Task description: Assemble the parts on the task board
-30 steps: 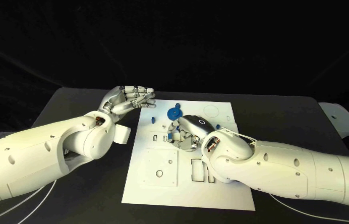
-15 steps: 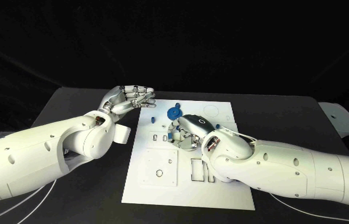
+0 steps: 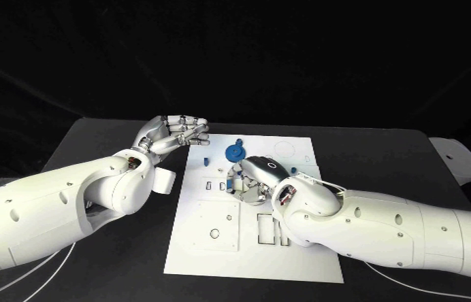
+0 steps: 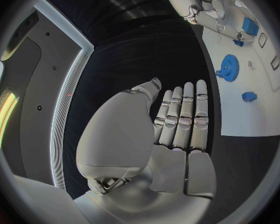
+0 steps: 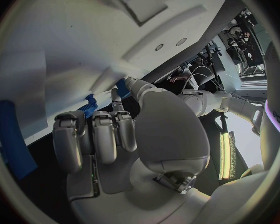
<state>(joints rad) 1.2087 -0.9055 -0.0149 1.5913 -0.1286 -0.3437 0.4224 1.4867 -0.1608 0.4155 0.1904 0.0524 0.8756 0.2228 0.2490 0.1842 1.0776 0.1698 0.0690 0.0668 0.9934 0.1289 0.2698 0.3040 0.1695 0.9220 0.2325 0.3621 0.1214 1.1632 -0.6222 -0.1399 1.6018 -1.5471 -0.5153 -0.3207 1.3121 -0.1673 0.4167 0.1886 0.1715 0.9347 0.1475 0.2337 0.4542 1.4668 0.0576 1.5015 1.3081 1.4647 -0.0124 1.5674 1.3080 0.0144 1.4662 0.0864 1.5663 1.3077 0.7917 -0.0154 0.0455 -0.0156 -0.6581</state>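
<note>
Head view: the task board (image 3: 257, 247) lay on the black table (image 3: 393, 152), long axis running away from the robot. The right hand (image 3: 257, 174) was down on the board's middle, knuckles up, fingers curled under it; a blue part showed only as slivers at the hand's edge, so the head view did not settle what was held.

Right wrist view: the right hand (image 5: 115, 134) was close against the board (image 5: 65, 45), fingers curled in. A blue toothed piece (image 5: 87, 107) and another blue bit (image 5: 122, 87) sat right at the fingertips, touching or nearly so. Cannot tell whether they were gripped or just pressed. A long blue part (image 5: 12, 134) lay along the board edge beside the hand.

Left wrist view: the left hand (image 4: 177, 129) hung over bare table beside the board (image 4: 252, 99), fingers straight, held side by side, holding nothing. In the head view the same hand (image 3: 177, 133) sat off the board's far left corner, apart from it, fingers partly bent.

The left wrist view and the head view both showed the blue gear (image 4: 227, 66) clearly, flat on the board with a short stem; also a small blue block (image 4: 249, 97) nearer the board's edge, apart from the gear. In the head view the gear (image 3: 235, 153) lay just beyond the right hand.

Open room: the near half of the board was uncovered, with rectangular cut-outs (image 3: 267, 228).
</note>
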